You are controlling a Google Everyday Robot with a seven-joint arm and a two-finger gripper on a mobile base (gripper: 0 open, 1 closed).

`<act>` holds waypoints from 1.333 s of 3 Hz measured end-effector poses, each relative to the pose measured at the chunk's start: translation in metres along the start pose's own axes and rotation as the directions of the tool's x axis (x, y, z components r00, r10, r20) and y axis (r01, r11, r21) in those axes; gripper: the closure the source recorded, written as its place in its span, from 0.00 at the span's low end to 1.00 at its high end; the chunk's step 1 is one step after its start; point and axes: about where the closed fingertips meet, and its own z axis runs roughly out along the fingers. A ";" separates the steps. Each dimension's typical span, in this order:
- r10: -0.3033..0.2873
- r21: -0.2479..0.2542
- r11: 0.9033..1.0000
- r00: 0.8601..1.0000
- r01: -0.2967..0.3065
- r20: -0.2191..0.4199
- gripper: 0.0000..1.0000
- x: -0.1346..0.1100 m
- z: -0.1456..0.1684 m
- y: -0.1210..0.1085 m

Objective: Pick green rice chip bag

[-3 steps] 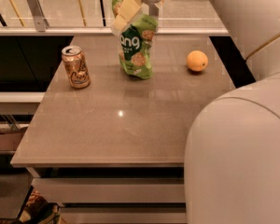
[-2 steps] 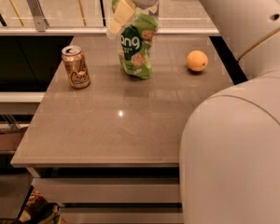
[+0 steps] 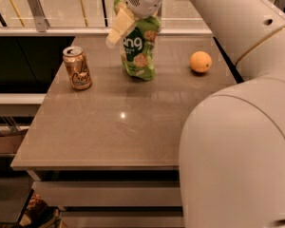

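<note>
The green rice chip bag (image 3: 141,56) stands on the table (image 3: 123,127) at the back middle, leaning a little. It is light green with a dark patch, white lettering and tan rice-cake pictures. My gripper (image 3: 129,28) hangs over the bag's top, open, straddling it. One cream finger (image 3: 118,27) slants down across the bag's upper left front. The other finger is hidden behind the bag. The bag's base rests on the table.
A tan soda can (image 3: 77,68) stands left of the bag. An orange (image 3: 200,61) lies to its right. A glass railing (image 3: 61,13) runs behind the table. My white arm (image 3: 237,127) fills the right side of the view.
My gripper has come down and a little left over the bag's top; the visible finger now lies lower across the bag's front. The bag, can and orange have not moved.
</note>
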 end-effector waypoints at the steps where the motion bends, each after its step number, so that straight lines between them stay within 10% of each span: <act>1: 0.009 -0.008 1.000 1.000 -0.009 -0.022 0.17 0.009 0.011 -0.001; 4: 0.004 -0.012 1.000 1.000 -0.004 -0.019 0.87 0.005 0.019 0.001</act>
